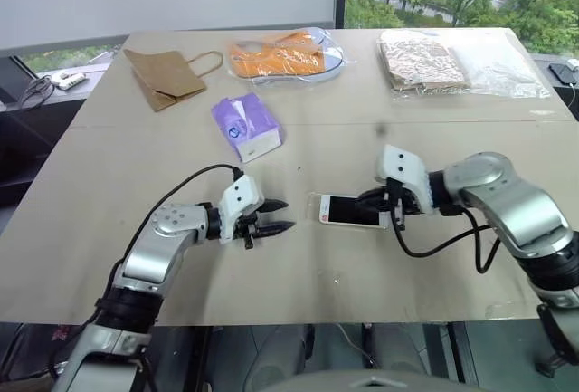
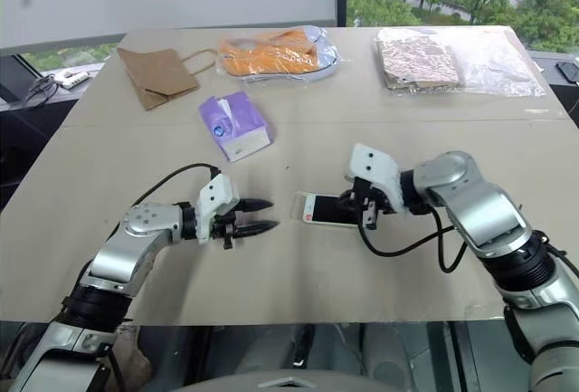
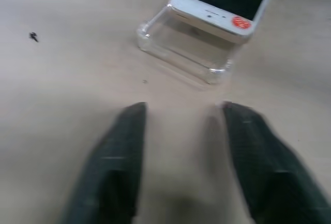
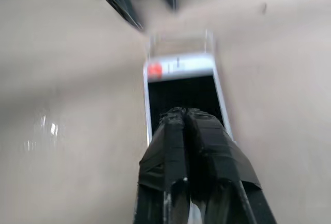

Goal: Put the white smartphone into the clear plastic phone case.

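Observation:
The white smartphone (image 1: 348, 211) lies screen up in the middle of the table. Its end nearer my left arm sits over the clear plastic phone case (image 3: 181, 53), whose empty end sticks out past the phone. My left gripper (image 1: 280, 215) hovers low just short of that case end; it is open and holds nothing. My right gripper (image 4: 183, 113) is shut, its tips pressed together over the phone's black screen (image 4: 181, 92), with nothing between them. Whether the tips touch the glass I cannot tell.
A purple tissue pack (image 1: 246, 127) lies behind the left gripper. At the back of the table (image 1: 109, 229) are a brown paper bag (image 1: 165, 75), an orange item in a clear bag (image 1: 285, 57) and more clear bags (image 1: 452, 62).

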Robot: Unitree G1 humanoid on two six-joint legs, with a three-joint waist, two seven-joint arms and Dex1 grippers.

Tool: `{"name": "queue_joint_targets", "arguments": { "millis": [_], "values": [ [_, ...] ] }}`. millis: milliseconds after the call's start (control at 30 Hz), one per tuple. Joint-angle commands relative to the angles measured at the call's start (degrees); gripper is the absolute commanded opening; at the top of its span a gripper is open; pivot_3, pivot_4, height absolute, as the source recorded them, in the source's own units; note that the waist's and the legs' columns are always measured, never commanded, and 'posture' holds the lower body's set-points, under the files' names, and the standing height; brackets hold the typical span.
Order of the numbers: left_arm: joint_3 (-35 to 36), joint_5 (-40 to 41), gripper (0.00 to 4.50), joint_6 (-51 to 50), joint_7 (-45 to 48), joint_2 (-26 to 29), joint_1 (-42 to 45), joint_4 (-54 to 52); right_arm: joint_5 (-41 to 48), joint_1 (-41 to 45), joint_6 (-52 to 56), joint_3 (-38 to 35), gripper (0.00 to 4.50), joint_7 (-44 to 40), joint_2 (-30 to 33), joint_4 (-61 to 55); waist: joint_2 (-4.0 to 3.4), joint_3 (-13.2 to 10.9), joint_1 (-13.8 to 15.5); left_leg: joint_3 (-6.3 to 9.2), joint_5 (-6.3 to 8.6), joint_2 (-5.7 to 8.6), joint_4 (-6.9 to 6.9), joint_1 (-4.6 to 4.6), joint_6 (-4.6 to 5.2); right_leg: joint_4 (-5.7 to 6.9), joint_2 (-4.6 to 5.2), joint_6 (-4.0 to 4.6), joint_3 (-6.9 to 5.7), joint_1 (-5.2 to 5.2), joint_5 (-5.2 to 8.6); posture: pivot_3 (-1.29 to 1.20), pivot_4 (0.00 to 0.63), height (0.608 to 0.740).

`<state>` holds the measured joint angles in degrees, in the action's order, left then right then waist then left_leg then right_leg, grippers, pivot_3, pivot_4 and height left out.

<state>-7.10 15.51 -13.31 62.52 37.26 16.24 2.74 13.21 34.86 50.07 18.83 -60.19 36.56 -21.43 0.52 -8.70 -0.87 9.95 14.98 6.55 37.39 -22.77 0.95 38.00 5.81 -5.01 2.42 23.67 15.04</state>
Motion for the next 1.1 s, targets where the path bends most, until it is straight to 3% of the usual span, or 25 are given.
{"name": "queue_joint_targets", "arguments": {
  "millis": [33,67,333,800,1100],
  "values": [
    [-0.4,-1.0,0.43,2.3,1.0,-0.5,1.8,2.4,-0.9,-0.2,-4.4,1.0,0.00,3.0,-2.5,0.3,0.00,0.0,0.0,0.00,0.00,0.00,0.00,0.00,0.00,-0.01,0.00,0.00,0.00,0.00,0.00,0.00,0.150,0.740],
    [-0.6,-1.3,0.07,2.8,1.2,-0.8,2.2,3.2,-1.1,-0.3,-5.1,1.4,0.00,3.4,-3.1,0.9,0.00,0.0,0.0,0.00,0.00,0.01,0.01,0.00,0.00,-0.01,-0.01,0.00,0.00,0.00,0.00,0.00,0.150,0.740],
    [-3.7,-2.0,0.07,3.4,2.6,-4.0,2.3,2.0,-6.2,-1.1,-12.4,7.4,0.00,3.7,-3.6,8.7,0.01,0.0,0.1,0.05,-0.01,0.13,0.06,0.00,0.01,0.00,-0.06,-0.01,-0.06,0.00,0.00,0.00,0.150,0.740],
    [-5.0,-2.4,0.07,-0.3,0.8,-6.1,0.7,-2.9,-14.7,-1.3,-15.0,17.3,0.00,2.7,-4.7,16.4,0.03,0.7,0.2,0.08,-0.01,0.15,0.08,0.04,0.01,0.01,-0.07,-0.01,-0.08,-0.04,0.00,0.00,0.150,0.740],
    [-4.8,-2.7,0.07,0.8,0.4,-6.3,-0.7,-1.9,-21.6,-3.7,-22.1,19.0,0.00,4.1,-4.8,20.3,-0.01,1.3,0.3,0.09,0.14,0.15,-0.10,1.11,0.25,-0.11,-0.10,-0.04,-0.08,-1.10,0.03,0.00,0.150,0.740]
  ]
}}
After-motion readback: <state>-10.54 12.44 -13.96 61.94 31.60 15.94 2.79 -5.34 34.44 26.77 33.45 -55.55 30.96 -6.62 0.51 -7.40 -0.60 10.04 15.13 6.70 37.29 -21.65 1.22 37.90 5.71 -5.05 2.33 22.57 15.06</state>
